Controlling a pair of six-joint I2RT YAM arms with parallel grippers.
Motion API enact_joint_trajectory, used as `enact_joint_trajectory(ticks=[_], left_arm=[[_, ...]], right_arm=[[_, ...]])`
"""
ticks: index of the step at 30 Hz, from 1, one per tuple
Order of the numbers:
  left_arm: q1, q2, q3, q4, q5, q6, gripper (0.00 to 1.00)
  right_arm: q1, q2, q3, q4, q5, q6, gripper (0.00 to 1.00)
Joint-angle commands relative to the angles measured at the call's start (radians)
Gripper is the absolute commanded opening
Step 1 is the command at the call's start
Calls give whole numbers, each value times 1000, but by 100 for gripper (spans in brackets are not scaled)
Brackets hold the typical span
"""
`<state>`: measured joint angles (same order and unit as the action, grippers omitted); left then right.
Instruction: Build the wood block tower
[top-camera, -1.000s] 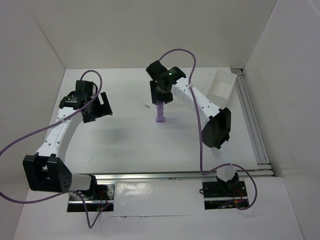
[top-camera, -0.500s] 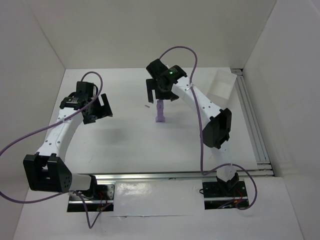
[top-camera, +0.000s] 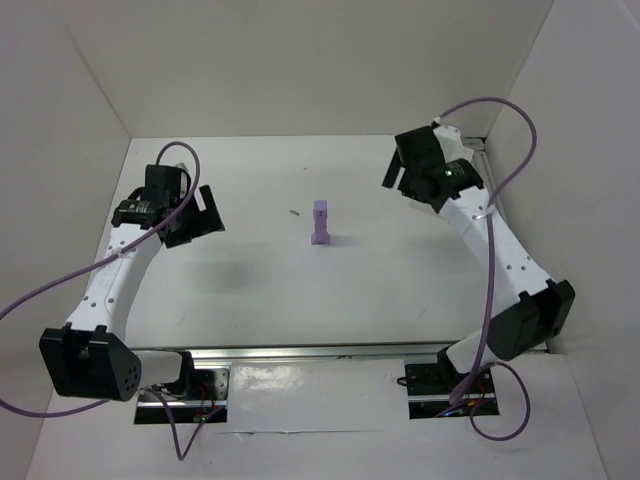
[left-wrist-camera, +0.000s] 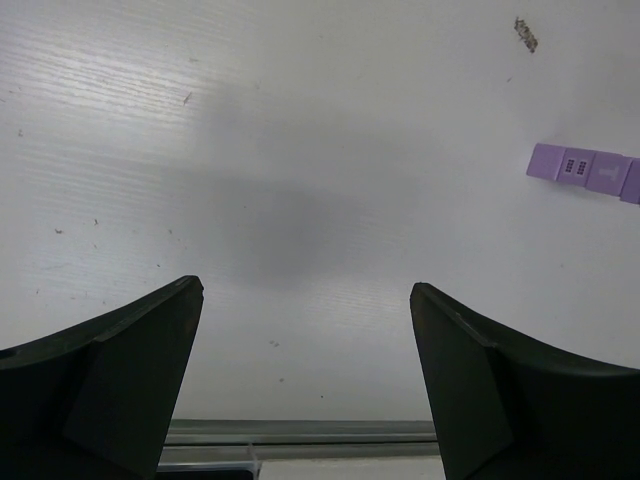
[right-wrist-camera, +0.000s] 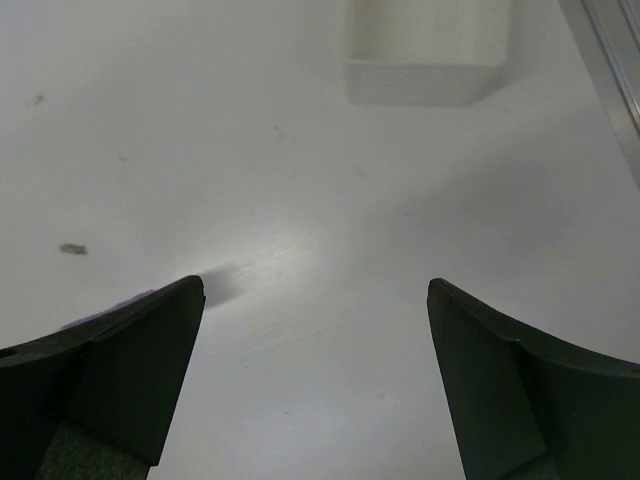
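Tower (top-camera: 321, 222) free-standing at centre; right gripper (top-camera: 403, 168) at 2 o'clock, jaws apart, empty (left gripper (top-camera: 196, 214) likewise, 9 o'clock), likely avoiding knocks.

Table (left-wrist-camera: 300, 120) — white, matt, with a fine streaked grain and small dark specks. Tower (left-wrist-camera: 585, 170) of lilac blocks: smooth, matt faces; the fingers (right-wrist-camera: 120, 370) of the right gripper (right-wrist-camera: 316, 290) look black, matt plastic. Rail (top-camera: 320, 350) along the table's near edge — bright metal.

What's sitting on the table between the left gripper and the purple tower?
Almost nothing: the top view shows bare table between the left gripper and the tower, plus a tiny dark speck near the tower.
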<state>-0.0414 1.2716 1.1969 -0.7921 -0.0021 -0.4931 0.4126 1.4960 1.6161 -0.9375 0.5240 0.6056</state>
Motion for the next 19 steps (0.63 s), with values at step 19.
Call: enact_joint_trajectory(ticks=[19], left_arm=[[5, -101, -57, 4, 91, 45, 98]], right_arm=[[2, -463, -792, 246, -32, 135, 99]])
